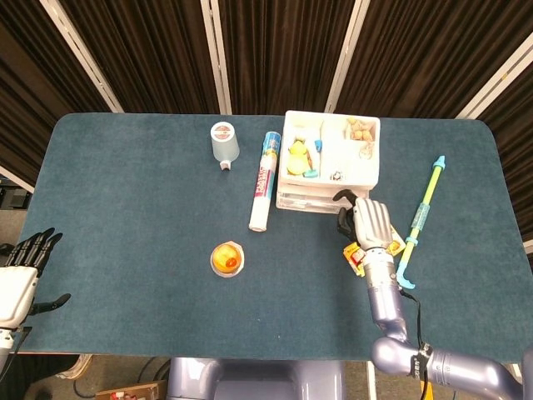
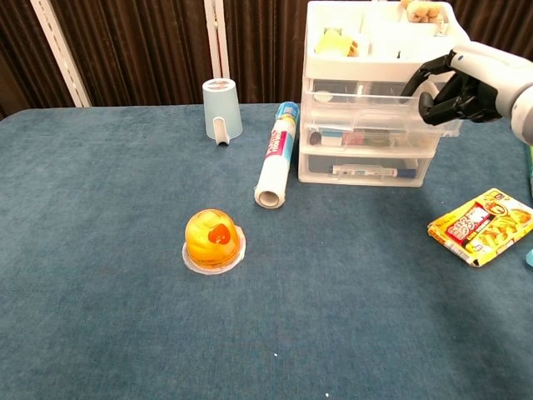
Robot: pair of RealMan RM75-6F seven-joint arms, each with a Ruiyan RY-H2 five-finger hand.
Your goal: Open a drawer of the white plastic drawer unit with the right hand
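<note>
Drawer unit (image 2: 369, 108) of white plastic stands at the far side of a blue table (image 2: 125, 333), a little right of centre, with three clear-fronted drawers stacked under an open top tray (image 1: 331, 150) of small items. The right hand (image 2: 454, 87) hovers at the unit's front right corner, level with the top drawer (image 2: 366, 98), fingers curled inward; whether any fingertip actually touches the drawer front cannot be told, and it appears to hold nothing. The left hand (image 1: 21, 279) rests well apart at the near left table edge, fingers spread and empty.

Judging by its thin plastic walls and light contents, the unit is probably light and may slide or tip toward the robot if a drawer is tugged sharply. The drawer fronts look smooth and slippery, so a flat press would likely slip. The best hold seems to be the arched recess at the middle of a drawer front, hooked from beneath with fingertips and drawn straight out, slowly. The hand sits right of that recess, yet it has already drawn the top drawer partly out.

Nearby lie a rolled tube (image 2: 276, 154), an upturned pale blue cup (image 2: 221, 109), an orange jelly cup (image 2: 212, 238) and a yellow snack packet (image 2: 480, 225).
</note>
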